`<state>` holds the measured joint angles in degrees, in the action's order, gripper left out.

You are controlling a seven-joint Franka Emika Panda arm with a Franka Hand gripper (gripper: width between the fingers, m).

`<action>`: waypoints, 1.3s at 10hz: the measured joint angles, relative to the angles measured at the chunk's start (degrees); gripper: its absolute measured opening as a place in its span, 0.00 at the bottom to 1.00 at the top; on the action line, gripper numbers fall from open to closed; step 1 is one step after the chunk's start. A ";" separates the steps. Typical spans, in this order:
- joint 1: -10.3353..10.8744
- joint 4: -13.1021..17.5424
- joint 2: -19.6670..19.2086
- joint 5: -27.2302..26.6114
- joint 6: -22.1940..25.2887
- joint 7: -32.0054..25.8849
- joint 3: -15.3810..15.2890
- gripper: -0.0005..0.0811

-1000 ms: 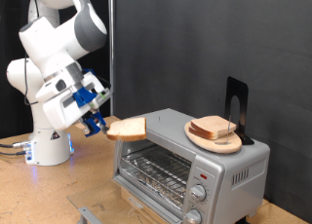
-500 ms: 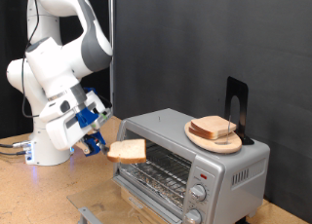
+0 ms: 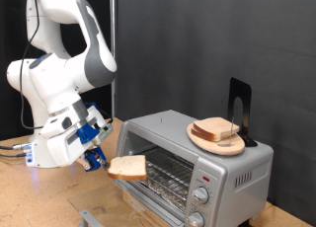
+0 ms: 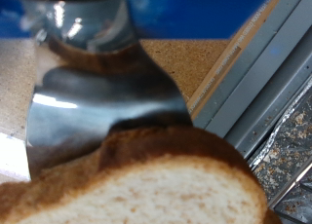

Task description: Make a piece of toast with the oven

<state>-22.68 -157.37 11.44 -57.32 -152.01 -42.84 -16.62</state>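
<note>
My gripper (image 3: 102,161) is shut on a piece of toast (image 3: 127,167), a pale slice with a tan crust, held flat in front of the oven's open mouth at the exterior view's left. The oven (image 3: 194,164) is a silver box with a wire rack (image 3: 163,171) inside and two round knobs (image 3: 200,195) at its front right. In the wrist view the slice (image 4: 136,180) fills the lower frame, with a metal finger (image 4: 97,97) pressed on it and the oven's frame (image 4: 255,83) beside it.
A round wooden plate (image 3: 216,140) with more bread slices (image 3: 214,129) sits on the oven's top, beside a black stand (image 3: 238,107). The oven's door (image 3: 143,200) hangs open at the front. The arm's white base (image 3: 49,146) stands at the left on a brown table (image 3: 30,197).
The gripper has carried the slice downwards, from level with the oven's top to the height of the open mouth, and the arm has folded lower.
</note>
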 joint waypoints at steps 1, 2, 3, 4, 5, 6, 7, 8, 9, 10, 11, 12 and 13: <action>0.00 0.01 -0.08 -1.02 -0.03 -0.98 -0.03 0.50; 0.01 0.01 -0.11 -1.35 0.03 -1.30 -0.05 0.50; 0.01 0.01 -0.13 -1.35 0.08 -1.30 -0.10 0.50; -0.01 -0.03 -0.13 -1.35 0.08 -1.30 -0.10 0.50; -0.03 -0.04 -0.14 -1.30 0.34 -1.30 -0.10 0.50; -0.06 -0.03 -0.14 -0.17 0.46 -1.31 -0.10 0.50; -0.20 0.07 -0.14 2.50 1.15 -0.87 -0.10 0.50; -0.58 0.47 -0.14 6.34 2.94 -0.04 -0.08 0.50; -0.99 1.16 -0.19 9.73 4.42 0.09 0.03 0.50; -1.26 2.13 -0.41 11.38 5.88 -0.79 0.28 0.50; -1.42 3.34 -0.91 12.18 6.65 -2.17 0.66 0.50; -1.63 4.66 -1.64 14.24 7.11 -2.82 1.02 0.50; -1.99 6.06 -2.61 17.63 7.37 -2.95 1.09 0.50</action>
<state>-24.67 -151.30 8.83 -39.69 -144.64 -45.79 -15.53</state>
